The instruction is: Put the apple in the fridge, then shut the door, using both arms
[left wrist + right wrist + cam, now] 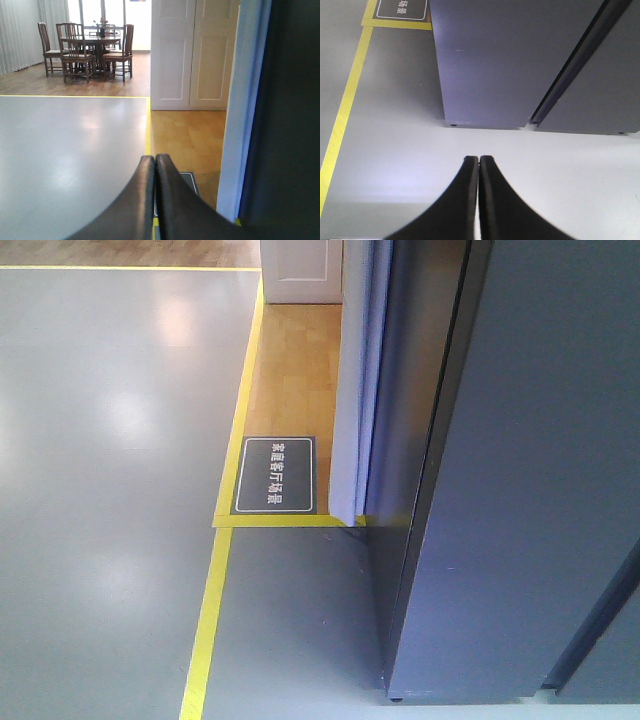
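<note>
The apple is out of view in all three views. The tall dark grey fridge (pixel 400 440) stands at the right. The grey outside of its door (pixel 520 490) faces me, flat against the body along a thin black seam. From the right wrist view I see the fridge (pixel 490 60) from above, down to its feet on the pale floor. My left gripper (pixel 155 158) is shut with nothing in it, hanging over the floor left of the fridge's dark side (pixel 290 125). My right gripper (pixel 478 159) is shut and empty, in front of the fridge's base.
A second dark grey unit (pixel 600 90) stands right of the fridge across a narrow gap. A pale wall panel (pixel 352 390) sits behind the fridge. Yellow floor tape (pixel 205 620) and a black floor sign (pixel 275 475) lie to the left. Dining chairs (pixel 75 50) and white doors (pixel 192 55) are far off.
</note>
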Controlling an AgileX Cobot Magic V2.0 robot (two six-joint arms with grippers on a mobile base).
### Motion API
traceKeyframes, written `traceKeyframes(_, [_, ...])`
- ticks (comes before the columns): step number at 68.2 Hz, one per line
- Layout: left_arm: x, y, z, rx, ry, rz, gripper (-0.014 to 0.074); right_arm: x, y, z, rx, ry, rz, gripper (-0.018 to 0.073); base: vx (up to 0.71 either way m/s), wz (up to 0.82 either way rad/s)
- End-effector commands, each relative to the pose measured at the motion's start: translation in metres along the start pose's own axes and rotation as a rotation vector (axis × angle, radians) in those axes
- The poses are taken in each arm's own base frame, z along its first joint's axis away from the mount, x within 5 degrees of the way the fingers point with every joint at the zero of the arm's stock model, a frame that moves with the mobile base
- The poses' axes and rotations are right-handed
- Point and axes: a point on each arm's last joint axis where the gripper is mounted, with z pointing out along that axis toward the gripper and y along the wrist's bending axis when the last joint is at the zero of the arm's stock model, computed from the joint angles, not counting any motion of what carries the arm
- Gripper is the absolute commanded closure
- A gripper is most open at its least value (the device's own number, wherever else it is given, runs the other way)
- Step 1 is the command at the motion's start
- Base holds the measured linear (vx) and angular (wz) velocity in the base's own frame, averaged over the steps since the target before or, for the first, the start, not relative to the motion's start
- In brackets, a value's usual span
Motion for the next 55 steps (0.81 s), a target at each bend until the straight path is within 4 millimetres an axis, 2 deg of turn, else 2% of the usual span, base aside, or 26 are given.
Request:
traceKeyframes(1, [0.0025, 0.0003, -0.0002, 0.004, -0.056, -0.007, 0.0602, -0.0092, -0.0009, -0.004, 0.006, -0.06, -0.003, 0.0561, 0.0, 0.0])
traceKeyframes(55, [0.0022, 0.0002, -0.0002, 0.004, -0.057, -0.007, 0.0602, -0.0092, -0.0009, -0.004, 0.006, -0.06, -0.003, 0.0561, 0.0, 0.0])
